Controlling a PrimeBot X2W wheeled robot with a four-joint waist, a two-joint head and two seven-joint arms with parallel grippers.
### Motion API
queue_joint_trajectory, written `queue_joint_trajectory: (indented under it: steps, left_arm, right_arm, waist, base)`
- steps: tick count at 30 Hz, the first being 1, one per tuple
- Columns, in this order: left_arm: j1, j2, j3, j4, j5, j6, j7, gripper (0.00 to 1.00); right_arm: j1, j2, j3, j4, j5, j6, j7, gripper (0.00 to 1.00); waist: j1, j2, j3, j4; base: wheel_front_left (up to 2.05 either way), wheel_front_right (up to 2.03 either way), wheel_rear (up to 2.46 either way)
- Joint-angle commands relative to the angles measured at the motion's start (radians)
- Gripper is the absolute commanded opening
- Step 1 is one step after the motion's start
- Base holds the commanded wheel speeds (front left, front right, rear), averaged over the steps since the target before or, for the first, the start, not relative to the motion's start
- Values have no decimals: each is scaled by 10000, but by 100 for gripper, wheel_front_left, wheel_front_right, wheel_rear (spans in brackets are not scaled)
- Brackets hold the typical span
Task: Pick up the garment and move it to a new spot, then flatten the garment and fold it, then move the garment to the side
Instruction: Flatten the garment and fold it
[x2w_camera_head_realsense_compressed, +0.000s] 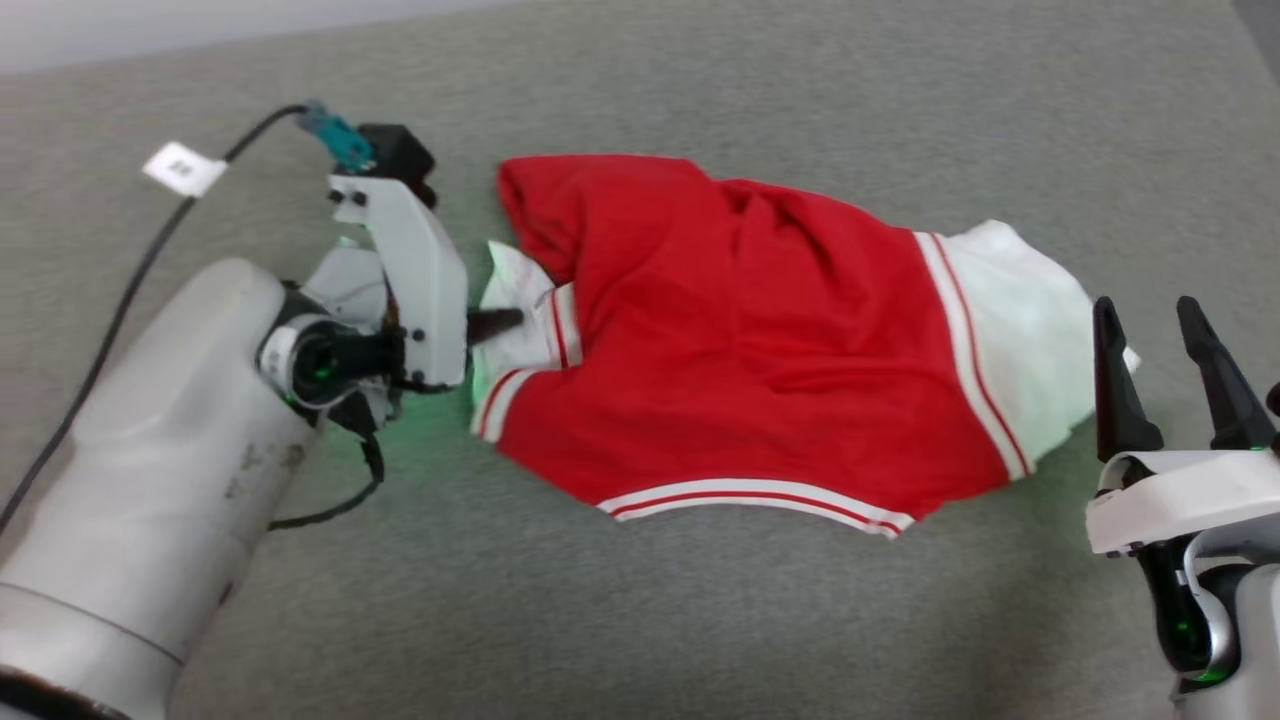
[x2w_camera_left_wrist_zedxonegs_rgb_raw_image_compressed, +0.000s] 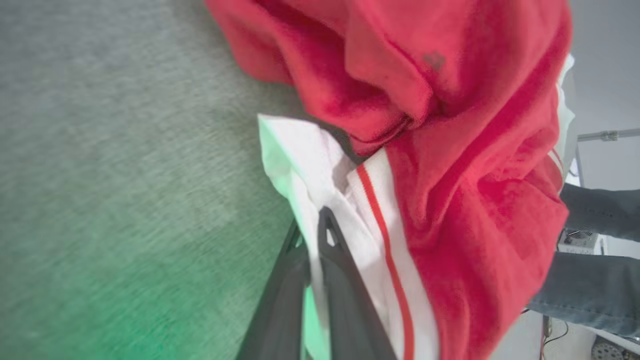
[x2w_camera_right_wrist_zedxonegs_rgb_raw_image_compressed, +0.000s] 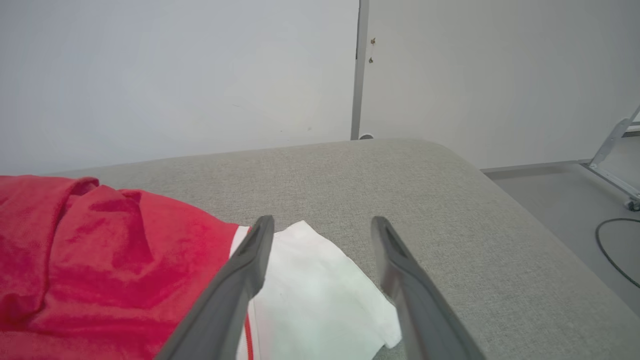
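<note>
We found the garment (x2w_camera_head_realsense_compressed: 740, 340) lying rumpled on a grey, coarse-woven padded surface (x2w_camera_head_realsense_compressed: 700, 620) with a rounded far corner. Its body was a bright red, soft knit, rucked into loose folds near the far edge, where a flap was turned over on itself. The sleeves were plain white, and white bands with a thin red stripe ran along the hem (x2w_camera_head_realsense_compressed: 760, 495) and where the sleeves met the body. The whole outline made a broad, uneven oblong.

Its long axis ran sleeve to sleeve across the head view, from the robot's left to its right, slanting a little nearer the robot at the right end. The striped hem faced the robot and the folded red edge pointed away.

The left gripper (x2w_camera_head_realsense_compressed: 497, 322) lay low at the garment's left end, its dark fingers pressed together with the bunched left sleeve (x2w_camera_left_wrist_zedxonegs_rgb_raw_image_compressed: 310, 165) pinched between them. The right gripper (x2w_camera_head_realsense_compressed: 1145, 310) stood by the right sleeve (x2w_camera_head_realsense_compressed: 1020, 340), fingers spread apart and holding nothing; we could not tell whether they touched the cloth. A black cable (x2w_camera_head_realsense_compressed: 130, 290) ran to the left wrist, with a white tag (x2w_camera_head_realsense_compressed: 185, 168) beside it.
</note>
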Motion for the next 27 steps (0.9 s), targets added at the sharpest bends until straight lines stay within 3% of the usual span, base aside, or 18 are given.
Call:
queue_joint_trajectory:
  steps: [1, 10, 19, 23, 24, 25, 27]
  left_arm:
    - [45, 123, 94, -8, -153, 12, -253, 0]
    - [1197, 908, 454, 132, -748, 12, -1578, 0]
    - [2421, 1209, 1054, 1023, -1027, 252, -3170, 0]
    - [2572, 1081, 1021, 1254, -996, 230, -3350, 32]
    - [2567, 1088, 1005, 1327, -932, 225, -3469, 45]
    - [2563, 1106, 983, 1384, -831, 219, -3572, 95]
    - [2555, 1140, 904, 1463, -631, 191, -3908, 100]
  right_arm:
    - [144, -79, -66, -78, -14, -8, 57, 100]
    - [410, -250, -78, -415, -102, -7, 542, 100]
    - [687, -399, -257, -866, -122, -7, 1029, 100]
    - [818, -497, -183, -1006, -115, -7, 1202, 100]
    - [829, -533, -116, -1024, -109, -7, 1249, 100]
    - [824, -577, -32, -1053, -104, -7, 1303, 100]
    - [832, -747, 207, -1100, -96, -7, 1416, 100]
  waist:
    - [0, 0, -566, 855]
    - [0, 0, -1368, 2137]
    - [0, 0, -1671, 2572]
    - [0, 0, -1689, 2541]
    - [0, 0, -1700, 2510]
    - [0, 0, -1707, 2471]
    - [0, 0, -1730, 2403]
  base:
    - [0, 0, 0]
    - [0, 0, 0]
    - [0, 0, 0]
    - [0, 0, 0]
    - [0, 0, 0]
    - [0, 0, 0]
    - [0, 0, 0]
